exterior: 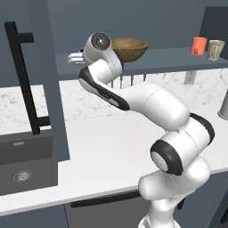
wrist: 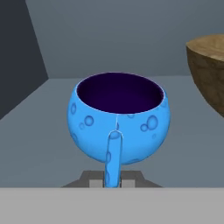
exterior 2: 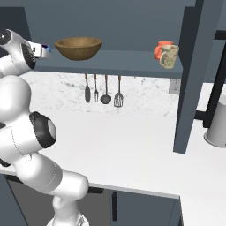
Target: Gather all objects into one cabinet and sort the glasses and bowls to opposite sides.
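Pinching the blue mug in the tool beside the wooden bowl, mug and orange cup already shelved opposite.

Cabinet shelf: open stretch between wooden bowl and mug; blue mug beside wooden bowl, seemingly little clearance.

**Two rear views, one close-up**

Both base cameras look forward and down from behind the arm, left and right, sharing the bench and the cabinet shelf. The hand camera sits close, facing along that shelf.
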Robot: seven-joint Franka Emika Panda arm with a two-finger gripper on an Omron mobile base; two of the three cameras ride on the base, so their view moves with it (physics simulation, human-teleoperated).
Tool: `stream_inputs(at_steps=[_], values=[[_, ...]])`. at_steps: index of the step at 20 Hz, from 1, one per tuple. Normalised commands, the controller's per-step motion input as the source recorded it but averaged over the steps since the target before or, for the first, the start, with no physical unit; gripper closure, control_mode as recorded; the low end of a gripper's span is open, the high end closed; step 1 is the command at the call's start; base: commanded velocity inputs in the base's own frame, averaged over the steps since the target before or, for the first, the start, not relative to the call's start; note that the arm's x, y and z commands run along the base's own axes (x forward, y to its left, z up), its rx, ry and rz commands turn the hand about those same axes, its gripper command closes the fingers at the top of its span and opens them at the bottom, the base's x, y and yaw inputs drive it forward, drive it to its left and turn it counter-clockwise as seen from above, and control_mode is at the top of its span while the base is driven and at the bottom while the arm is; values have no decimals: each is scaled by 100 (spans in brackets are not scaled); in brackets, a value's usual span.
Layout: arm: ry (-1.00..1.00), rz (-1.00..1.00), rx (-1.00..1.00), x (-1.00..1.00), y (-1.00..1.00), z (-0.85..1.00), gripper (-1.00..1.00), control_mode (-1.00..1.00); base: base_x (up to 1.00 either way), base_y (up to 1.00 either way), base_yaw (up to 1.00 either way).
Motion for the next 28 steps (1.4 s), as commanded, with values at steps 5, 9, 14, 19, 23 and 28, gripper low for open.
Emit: stream_inputs(at_steps=[5,9,14,19,23,28], values=[[0,0,0,-18,0,0,100,-100,0,0,0],[0,0,0,-32,-2,0,100,-100,0,0,0],[3,0,0,-43,-21,5,100,-100,0,0,0],[5,-1,0,-47,-42,9,100,-100,0,0,0],[3,0,0,-58,-41,2,100,-100,0,0,0],[0,-1,0,-61,-49,4,100,-100,0,0,0]])
